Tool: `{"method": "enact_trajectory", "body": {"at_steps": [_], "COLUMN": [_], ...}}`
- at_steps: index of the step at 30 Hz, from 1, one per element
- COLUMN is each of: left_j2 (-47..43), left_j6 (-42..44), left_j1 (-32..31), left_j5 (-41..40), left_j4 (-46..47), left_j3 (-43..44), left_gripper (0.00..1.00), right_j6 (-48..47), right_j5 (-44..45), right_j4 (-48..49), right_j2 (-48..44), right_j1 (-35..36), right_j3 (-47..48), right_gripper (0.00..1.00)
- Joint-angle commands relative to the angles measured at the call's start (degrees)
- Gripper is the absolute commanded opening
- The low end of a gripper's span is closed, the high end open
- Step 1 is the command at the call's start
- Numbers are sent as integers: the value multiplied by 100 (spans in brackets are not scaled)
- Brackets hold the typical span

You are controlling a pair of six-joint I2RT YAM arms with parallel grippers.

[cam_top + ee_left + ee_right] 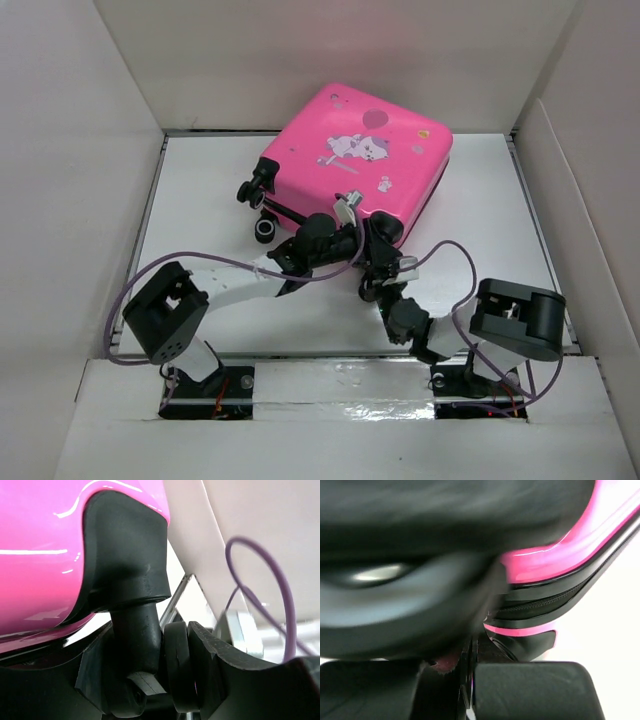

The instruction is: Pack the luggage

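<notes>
The luggage (370, 150) is a hot-pink hard-shell suitcase with white cartoon print. It lies shut and flat on the white table, its black wheels toward the left and near side. My left gripper (338, 236) is at its near edge. In the left wrist view the pink shell (40, 555) fills the upper left, and my left gripper (160, 675) is shut around a black caster wheel (177, 665) and its stem. My right gripper (385, 264) is at the near corner. In the right wrist view it (470, 690) is shut on a thin black tab below the zipper line of the pink shell (555, 555).
White cardboard walls (70, 180) enclose the table on the left, back and right. Two more wheels (262, 228) stick out at the suitcase's left corner. Purple cables (220, 262) loop over both arms. A blurred dark wheel (395, 580) sits close to the right wrist camera.
</notes>
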Motion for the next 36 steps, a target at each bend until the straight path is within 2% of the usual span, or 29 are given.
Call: {"method": "enact_trajectory", "body": {"at_steps": [1, 3, 6, 8, 9, 10, 11, 12, 13, 17, 18, 19, 24, 27, 29, 31, 33, 36], "left_j2": [173, 436, 622, 622, 596, 553, 439, 368, 281, -168, -377, -493, -1527, -2309, -2689, -3173, -3445, -3273], "left_j6": [-459, -495, -495, -600, -722, -741, -671, -583, -461, 295, 496, 629, 1061, 1253, 1316, 1298, 1351, 1667], "left_j1": [-373, -602, -885, -947, -886, -833, -693, -613, -517, 80, 221, 605, 1619, 1988, 2251, 2480, 2831, 3009], "left_j5": [191, 112, -143, -231, -231, -223, -223, -205, -170, -257, -310, -363, -617, -1450, -2521, -3181, -3386, -3457], "left_j4": [2250, 2268, 2347, 2443, 2583, 2550, 2306, 2146, 1927, 592, 15, -295, -1098, -1719, -2124, -2687, -3065, -3969], "left_j3": [1195, 1484, 1608, 1539, 1399, 1354, 1293, 1275, 1275, 1327, 1293, 1275, 443, -68, -228, -368, -386, -150], "left_gripper": [0, 0, 0, 10, 35, 51, 80, 96, 99, 99, 99, 99, 99, 99, 99, 99, 99, 99], "right_j6": [25, -53, -273, -518, -485, -450, -458, -441, -354, -19, -19, -28, 24, 271, 149, 43, 7, 8], "right_j5": [631, 906, 618, 564, 494, 502, 658, 764, 852, 1143, 1161, 1161, 872, 643, 599, 519, 441, 222], "right_j4": [2679, 2679, 2687, 2687, 2687, 2687, 2679, 2679, 2679, 2670, 2670, 2661, 1986, 1510, 1571, 1589, 1510, 1072], "right_j2": [690, 1207, 1526, 1553, 1526, 1422, 1351, 1290, 1219, 649, 552, 455, -168, -354, -486, -635, -802, -1197], "right_j1": [620, 621, 822, 954, 955, 955, 1007, 1008, 1008, 1008, 1008, 955, 780, 630, 630, 568, 568, 428], "right_j3": [331, 821, 1263, 1492, 1467, 1292, 1169, 1020, 844, -218, -325, -431, -608, -616, -678, -739, -792, -766], "right_gripper": [0, 0, 0, 0, 0, 0, 0, 0, 0, 0, 0, 0, 0, 0, 0, 0, 0, 0]}}
